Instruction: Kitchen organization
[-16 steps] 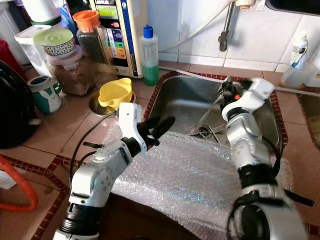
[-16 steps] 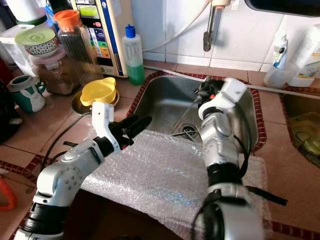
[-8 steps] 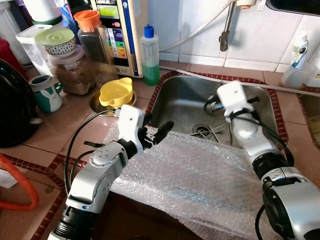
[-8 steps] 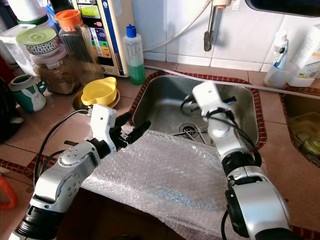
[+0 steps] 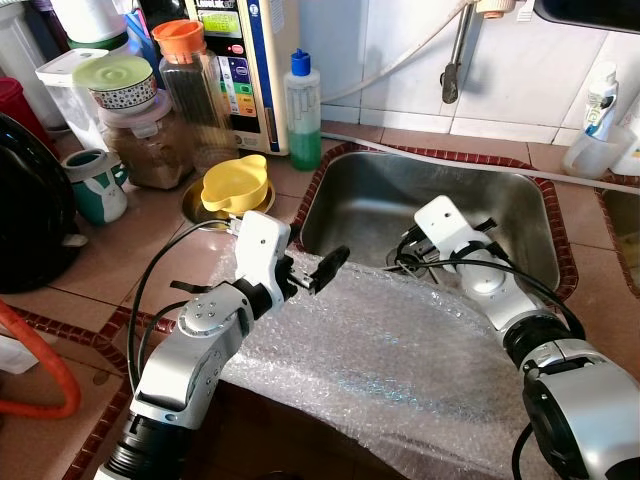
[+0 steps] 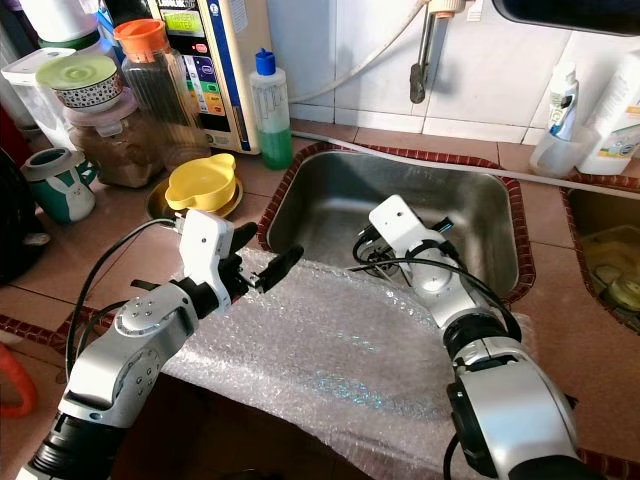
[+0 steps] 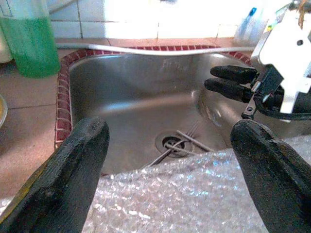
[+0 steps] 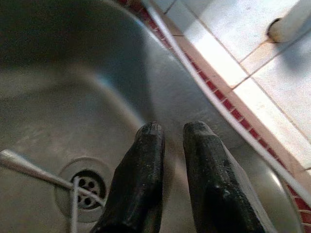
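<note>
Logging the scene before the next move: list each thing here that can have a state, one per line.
left gripper: open, over the bubble wrap at the sink's near edge
right gripper: fingers nearly together, empty, down in the sink
cutlery: lying on the drain
green bottle: upright, blue cap on
orange-lid jar: closed
yellow bowl: upright on a metal dish
</note>
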Available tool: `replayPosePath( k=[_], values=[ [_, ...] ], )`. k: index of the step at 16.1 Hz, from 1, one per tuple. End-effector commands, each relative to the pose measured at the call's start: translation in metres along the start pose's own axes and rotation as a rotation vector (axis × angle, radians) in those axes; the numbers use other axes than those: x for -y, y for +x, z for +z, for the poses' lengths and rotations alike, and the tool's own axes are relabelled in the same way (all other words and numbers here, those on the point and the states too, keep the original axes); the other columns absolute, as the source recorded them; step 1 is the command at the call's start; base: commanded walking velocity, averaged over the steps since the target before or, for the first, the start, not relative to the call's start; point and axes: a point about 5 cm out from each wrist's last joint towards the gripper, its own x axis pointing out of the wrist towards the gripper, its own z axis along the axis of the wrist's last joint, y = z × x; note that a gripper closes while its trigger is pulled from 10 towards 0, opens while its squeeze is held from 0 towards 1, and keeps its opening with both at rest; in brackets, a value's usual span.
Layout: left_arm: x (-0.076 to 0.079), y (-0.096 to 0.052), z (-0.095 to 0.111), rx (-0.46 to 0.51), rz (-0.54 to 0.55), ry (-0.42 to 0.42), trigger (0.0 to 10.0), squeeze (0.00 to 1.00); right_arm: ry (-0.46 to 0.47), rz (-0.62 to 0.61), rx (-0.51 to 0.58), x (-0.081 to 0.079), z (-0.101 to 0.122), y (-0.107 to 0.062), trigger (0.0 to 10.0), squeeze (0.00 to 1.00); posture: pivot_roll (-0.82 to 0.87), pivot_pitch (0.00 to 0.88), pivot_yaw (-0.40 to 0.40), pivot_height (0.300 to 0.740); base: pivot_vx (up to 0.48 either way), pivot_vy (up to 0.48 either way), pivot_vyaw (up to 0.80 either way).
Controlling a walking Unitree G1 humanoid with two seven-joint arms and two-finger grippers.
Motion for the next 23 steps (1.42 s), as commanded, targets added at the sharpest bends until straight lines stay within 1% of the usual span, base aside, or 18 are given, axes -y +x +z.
replayPosePath(
  k=[1,4,6,8,9,10,11,12,13,14,15,16,17,18,20,21,22,23],
  values=[
    [0.000,-0.001,-0.003,-0.017,-0.009,0.025,10.0,1.00,0.001,0.026,-0.015,-0.003,0.000,0.001,10.0,1.00,0.14,0.046,0.092,0.740,0.000,0.000,0.00],
    [0.003,0.000,-0.003,-0.015,-0.028,0.023,10.0,1.00,0.019,0.037,-0.021,-0.004,0.001,0.002,10.0,1.00,0.14,0.044,0.095,0.740,0.000,0.000,0.00],
    [0.000,0.002,-0.002,-0.008,-0.010,0.044,10.0,1.00,0.044,0.024,-0.007,-0.002,0.003,0.002,10.0,1.00,0.14,0.041,0.098,0.740,0.000,0.000,0.00],
    [-0.010,0.003,0.001,0.006,0.067,0.093,10.0,1.00,0.074,0.002,0.018,0.001,0.005,0.002,10.0,1.00,0.14,0.041,0.098,0.740,0.000,0.000,0.00],
    [-0.018,0.004,0.006,0.029,0.124,0.128,10.0,1.00,0.098,-0.014,0.044,0.004,0.009,0.002,10.0,1.00,0.14,0.041,0.098,0.740,0.000,0.000,0.00],
    [-0.031,0.004,0.014,0.061,0.193,0.158,10.0,0.91,0.155,-0.034,0.098,0.006,0.015,0.002,10.0,1.00,0.13,0.038,0.100,0.740,0.000,0.000,0.00],
    [-0.038,0.004,0.018,0.085,0.221,0.150,10.0,0.86,0.232,-0.052,0.129,0.006,0.017,0.002,10.0,1.00,0.12,0.037,0.099,0.740,0.000,0.000,0.00],
    [-0.041,0.004,0.020,0.095,0.231,0.144,10.0,0.86,0.281,-0.056,0.143,0.004,0.019,0.002,10.0,1.00,0.12,0.036,0.100,0.740,0.000,0.000,0.00],
    [-0.046,0.005,0.022,0.101,0.253,0.147,10.0,0.85,0.347,-0.054,0.177,-0.003,0.023,0.001,10.0,1.00,0.11,0.037,0.103,0.740,0.000,0.000,0.00],
    [-0.055,0.006,0.024,0.092,0.304,0.182,10.0,0.84,0.401,-0.038,0.236,-0.017,0.030,-0.002,10.0,1.00,0.10,0.037,0.107,0.740,0.000,0.000,0.00],
    [-0.061,0.007,0.025,0.088,0.343,0.195,10.0,0.82,0.438,-0.023,0.272,-0.026,0.036,-0.004,10.0,1.00,0.09,0.040,0.112,0.740,0.000,0.000,0.00],
    [-0.070,0.009,0.027,0.084,0.404,0.204,10.0,0.61,0.481,-0.006,0.320,-0.038,0.043,-0.008,10.0,1.00,0.08,0.041,0.115,0.740,0.000,0.000,0.00],
    [-0.076,0.009,0.028,0.080,0.442,0.211,10.0,0.14,0.499,0.000,0.342,-0.044,0.047,-0.011,10.0,1.00,0.07,0.041,0.119,0.740,0.000,0.000,0.00],
    [-0.092,0.010,0.033,0.090,0.534,0.193,10.0,0.00,0.514,0.012,0.403,-0.053,0.058,-0.022,10.0,1.00,0.05,0.041,0.122,0.740,0.000,0.000,0.00],
    [-0.094,0.010,0.034,0.094,0.551,0.191,10.0,0.00,0.511,0.013,0.412,-0.055,0.059,-0.024,10.0,1.00,0.05,0.040,0.123,0.740,0.000,0.000,0.00],
    [-0.106,0.009,0.037,0.094,0.642,0.183,10.0,0.00,0.534,0.014,0.426,-0.057,0.061,-0.033,10.0,1.00,0.03,0.040,0.127,0.740,0.000,0.000,0.00],
    [-0.120,0.009,0.038,0.074,0.757,0.169,10.0,0.00,0.558,0.022,0.431,-0.059,0.061,-0.044,10.0,1.00,0.02,0.040,0.126,0.740,0.000,0.000,0.00],
    [-0.124,0.009,0.039,0.066,0.790,0.153,10.0,0.00,0.566,0.027,0.429,-0.061,0.060,-0.048,10.0,1.00,0.02,0.040,0.126,0.740,0.000,0.000,0.00]
  ],
)
